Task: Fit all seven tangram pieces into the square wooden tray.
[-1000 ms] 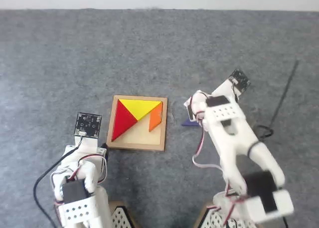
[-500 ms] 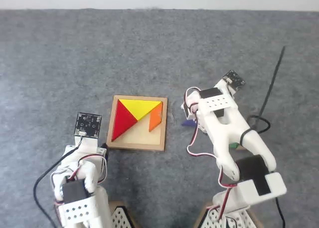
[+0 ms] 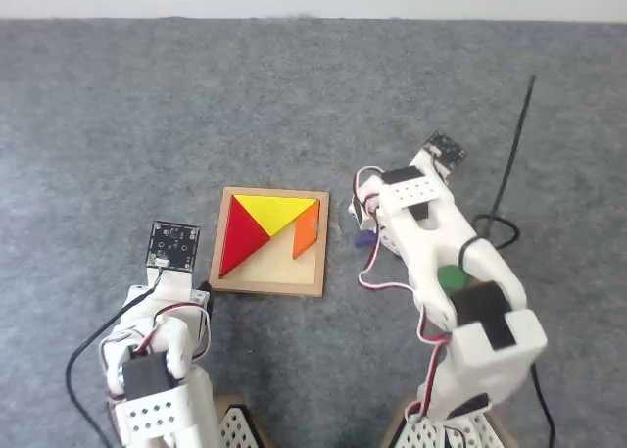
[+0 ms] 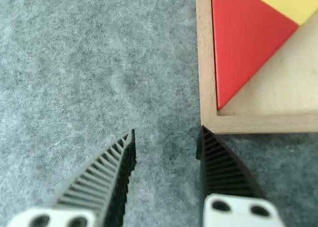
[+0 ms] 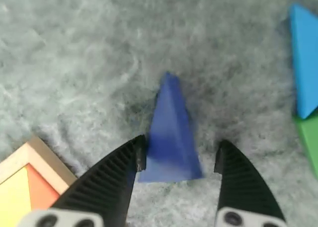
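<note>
The square wooden tray (image 3: 269, 283) holds a red triangle (image 3: 242, 238), a yellow triangle (image 3: 274, 211) and an orange piece (image 3: 307, 229). Just right of the tray lies a dark blue triangle (image 5: 171, 132), flat on the carpet. My right gripper (image 5: 181, 150) is open and straddles its wide end, with one finger (image 5: 119, 172) close against its edge. A light blue piece (image 5: 303, 63) and a green piece (image 5: 310, 142) lie beyond it. My left gripper (image 4: 166, 135) stands open and empty over bare carpet at the tray's near left corner (image 4: 208, 122).
Grey carpet covers the whole table. The right arm (image 3: 431, 232) stretches over the pieces right of the tray, and the green piece (image 3: 452, 276) peeks out beside it. A black cable (image 3: 509, 154) runs off to the far right. The left arm (image 3: 157, 350) sits at the front left.
The right gripper has turned a little and come down over the dark blue triangle, uncovering the green piece behind it. The left arm and the tray's pieces have not moved.
</note>
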Action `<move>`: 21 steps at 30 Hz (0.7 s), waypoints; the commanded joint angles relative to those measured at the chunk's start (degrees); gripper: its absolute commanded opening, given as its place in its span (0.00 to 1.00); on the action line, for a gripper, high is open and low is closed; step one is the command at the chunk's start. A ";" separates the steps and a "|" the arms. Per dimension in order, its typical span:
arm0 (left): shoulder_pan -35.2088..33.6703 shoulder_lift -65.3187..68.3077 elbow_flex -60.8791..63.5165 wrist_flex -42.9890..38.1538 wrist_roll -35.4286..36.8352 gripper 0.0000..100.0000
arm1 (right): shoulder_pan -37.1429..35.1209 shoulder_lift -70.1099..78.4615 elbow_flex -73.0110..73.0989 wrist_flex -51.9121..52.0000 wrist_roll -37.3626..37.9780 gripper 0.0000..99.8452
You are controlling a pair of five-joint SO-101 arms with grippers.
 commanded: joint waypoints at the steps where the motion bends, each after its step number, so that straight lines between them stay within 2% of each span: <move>1: -0.35 -0.79 -0.48 0.35 -0.35 0.20 | 0.84 1.45 -6.33 5.23 1.85 0.19; 7: -0.35 -0.79 -0.48 0.35 -0.35 0.20 | 0.92 1.80 -10.37 13.05 8.88 0.19; 21: -0.35 -0.79 -0.48 0.35 -0.35 0.20 | 4.62 2.15 -10.73 17.19 15.65 0.19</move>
